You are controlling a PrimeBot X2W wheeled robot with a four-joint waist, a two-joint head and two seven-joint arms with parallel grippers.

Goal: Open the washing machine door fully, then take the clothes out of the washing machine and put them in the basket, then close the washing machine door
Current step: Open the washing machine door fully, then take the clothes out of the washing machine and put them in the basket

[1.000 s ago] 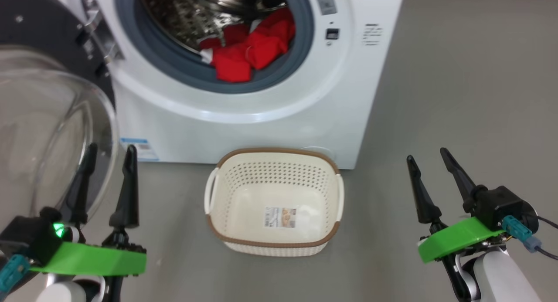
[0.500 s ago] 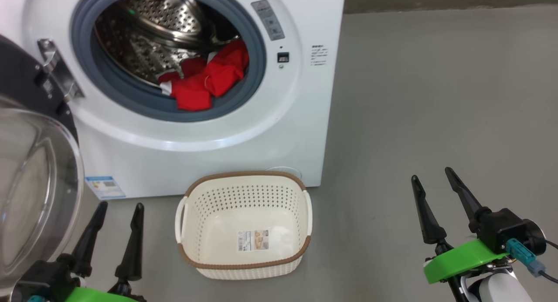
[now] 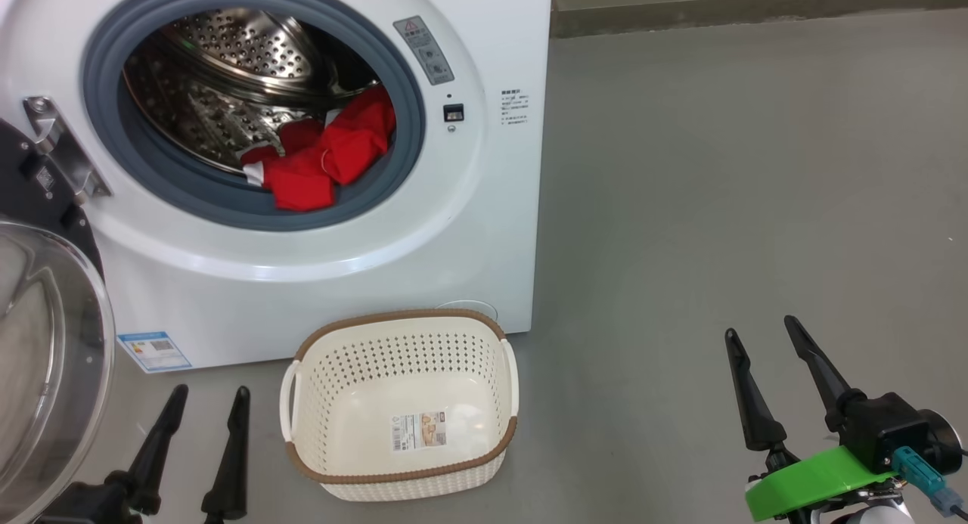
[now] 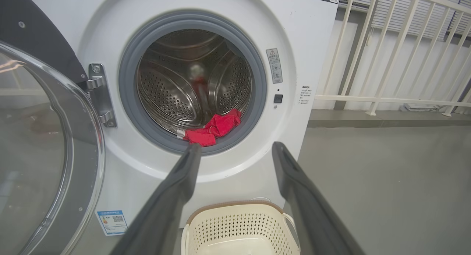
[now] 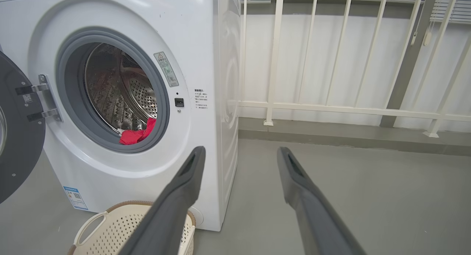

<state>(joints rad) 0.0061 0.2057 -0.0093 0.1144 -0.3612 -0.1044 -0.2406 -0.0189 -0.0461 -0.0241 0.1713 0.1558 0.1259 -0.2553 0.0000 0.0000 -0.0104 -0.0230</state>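
The washing machine door [image 3: 45, 342] is hanging swung wide just left of the left gripper [image 3: 210, 394], whose fingers are standing spread and holding nothing; the clothes [image 3: 318, 161] are lying inside the washing machine [image 3: 302, 282], well ahead of it; the basket [image 3: 401, 320] is sitting just to its right; the right gripper [image 3: 760, 326], well right of the basket, is gaping empty above the floor [image 3: 718, 168].
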